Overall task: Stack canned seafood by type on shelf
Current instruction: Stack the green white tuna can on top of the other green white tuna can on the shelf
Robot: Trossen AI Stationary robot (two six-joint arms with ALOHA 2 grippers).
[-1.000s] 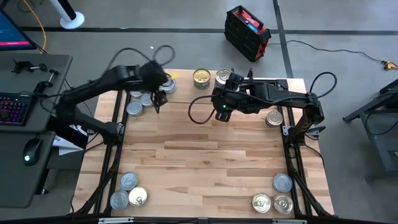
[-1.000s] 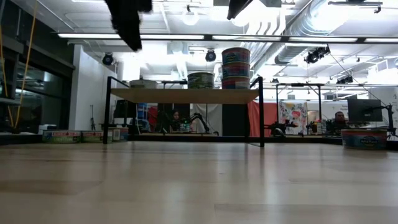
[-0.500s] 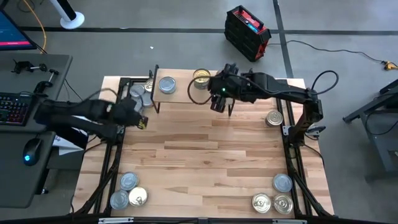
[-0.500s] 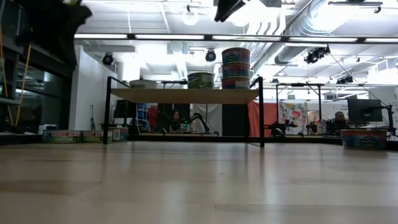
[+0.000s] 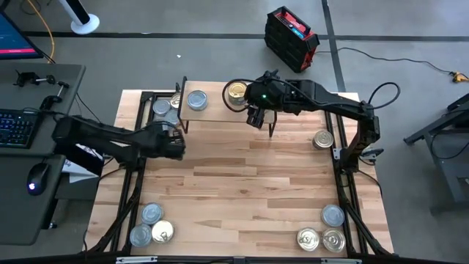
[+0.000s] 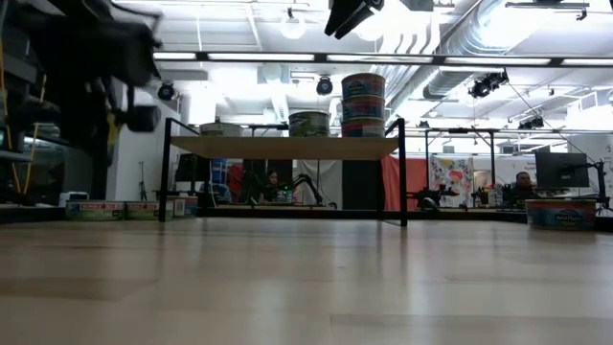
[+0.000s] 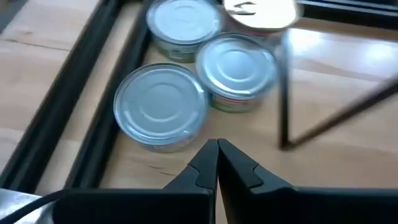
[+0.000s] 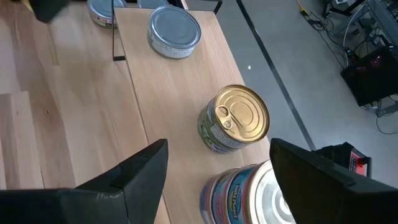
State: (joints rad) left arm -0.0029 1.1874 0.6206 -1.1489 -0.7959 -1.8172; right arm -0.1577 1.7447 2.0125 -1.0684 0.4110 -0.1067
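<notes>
canned seafood sits in several places: on the shelf (image 5: pixel 220 108) a silver-lidded tin (image 5: pixel 196 100), a gold-lidded tin (image 5: pixel 237 91) and a stack (image 6: pixel 363 104); more tins (image 5: pixel 152 224) in the bench (image 5: pixel 234 183) corners. the right claw (image 5: pixel 256 117) hangs over the shelf, fingers spread wide, empty. the left claw (image 5: pixel 176 143) is pinched tight on nothing, above the bench near three tins (image 7: pixel 160 106).

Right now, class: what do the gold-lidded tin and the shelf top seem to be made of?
Gold-lidded tin: metal, apparently; glossy gold lid with pressed rings and a pull tab, and a printed label around its side.
Shelf top: light wood or wood-look board, judging by its pale matte grain; its legs look like thin black metal.
</notes>
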